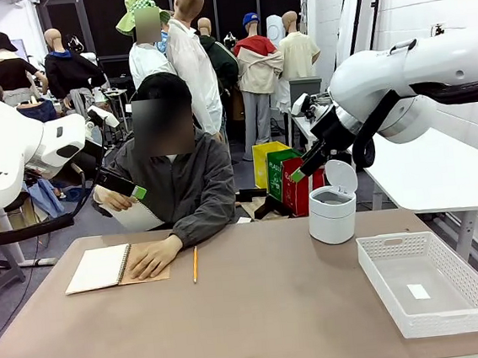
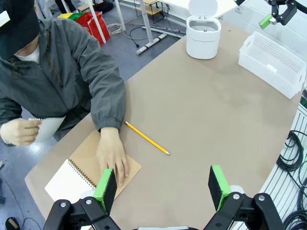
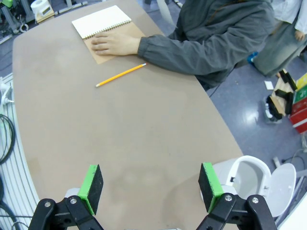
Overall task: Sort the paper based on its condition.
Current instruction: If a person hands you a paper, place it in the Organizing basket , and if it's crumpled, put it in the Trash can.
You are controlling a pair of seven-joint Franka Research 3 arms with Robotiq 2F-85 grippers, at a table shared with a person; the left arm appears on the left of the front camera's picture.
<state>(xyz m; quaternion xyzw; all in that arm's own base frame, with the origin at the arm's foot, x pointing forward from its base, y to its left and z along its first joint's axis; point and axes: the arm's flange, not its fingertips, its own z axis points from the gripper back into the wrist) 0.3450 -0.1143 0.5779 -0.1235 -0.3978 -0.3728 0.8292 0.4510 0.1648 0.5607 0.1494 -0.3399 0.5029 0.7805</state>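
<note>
A person (image 1: 180,185) seated at the far side of the table (image 1: 277,311) holds a sheet of paper (image 1: 134,216) up off the table, close to the chest. One hand (image 2: 19,132) pinches the sheet's upper edge. The other hand (image 1: 153,257) lies flat, palm down, on the brown cover of an open notebook (image 1: 98,269). A pencil (image 1: 195,264) lies just beside that hand, apart from the notebook.

The left arm reaches in from the side. The left gripper (image 1: 137,191) is raised above the table's far left edge, near the held paper in the front view, and angled down. Its wrist view looks down over the notebook and the flat hand, jaws spread wide with nothing between them.

The right arm is bent high over the far right of the table. The right gripper (image 1: 300,174) hangs in the air above and a little to the left of the white bin (image 1: 332,221), whose lid stands flipped up. Its jaws are likewise wide apart and empty, with the green pads (image 3: 91,188) framing bare tabletop and the bin's open mouth off to one side.

A white basket (image 1: 443,320) sits near the table's right edge, close to the bin, with a small sticker (image 1: 418,291) on its floor.
</note>
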